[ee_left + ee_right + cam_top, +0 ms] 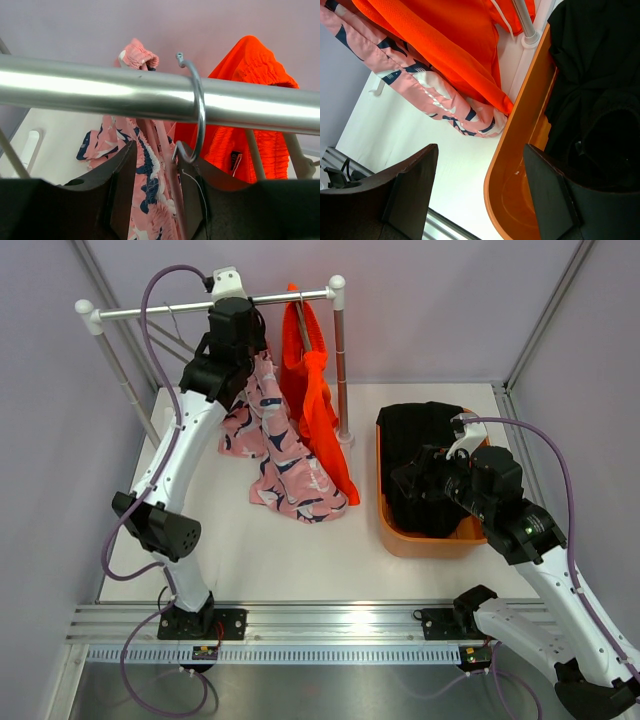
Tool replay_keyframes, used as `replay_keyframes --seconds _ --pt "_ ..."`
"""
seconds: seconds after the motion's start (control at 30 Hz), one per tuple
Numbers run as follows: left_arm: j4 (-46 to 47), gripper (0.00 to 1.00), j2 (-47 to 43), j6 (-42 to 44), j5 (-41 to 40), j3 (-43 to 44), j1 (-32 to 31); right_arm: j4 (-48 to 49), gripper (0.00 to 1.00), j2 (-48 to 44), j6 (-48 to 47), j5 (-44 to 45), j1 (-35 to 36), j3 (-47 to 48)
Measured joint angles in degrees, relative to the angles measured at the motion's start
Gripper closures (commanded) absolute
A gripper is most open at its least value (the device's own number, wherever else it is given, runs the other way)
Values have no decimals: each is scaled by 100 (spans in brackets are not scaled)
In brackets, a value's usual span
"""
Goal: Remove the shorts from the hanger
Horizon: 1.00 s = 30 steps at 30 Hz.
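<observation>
Steel-grey rail (100,90) of the rack is carrying two of the garments: the pink shorts (275,455) with navy-and-white print are hanging near its middle, and the orange shorts (318,405) are hanging just beside them, toward the right post. The lower ends of both are reaching down to the white table (250,550). A wire hanger hook (199,107) is looping over the rail between the two waistbands. The left gripper (155,195) is hovering at the rail, right at the pink shorts. Its fingers (122,175) are standing partly apart, with the pink cloth and the hook's lower end sitting between them. Whether they are actually pinching the cloth cannot be told from these views. The black shorts (425,430) are lying bunched inside the orange bin (400,535) on the right side of the table, off the rack. The right gripper (480,150) is hovering over the bin's left rim with its jaws spread wide and gripping nothing — the rim and bare table are showing through the gap.
</observation>
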Motion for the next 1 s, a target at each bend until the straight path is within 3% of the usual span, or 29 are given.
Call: replay_keyframes --seconds 0.23,0.37,0.4,0.43,1.0 --pt "-35 66 267 -101 197 92 33 -15 23 -28 -7 4 0 2" --pt "-46 84 275 -155 247 98 33 -17 23 -35 -20 9 0 2" --pt "-44 98 275 -162 260 101 33 -17 23 -35 -24 9 0 0" --pt "-42 100 275 -179 267 101 33 -17 23 -35 -26 9 0 0" --pt "-769 100 -221 101 857 186 33 13 23 111 -31 4 0 -2"
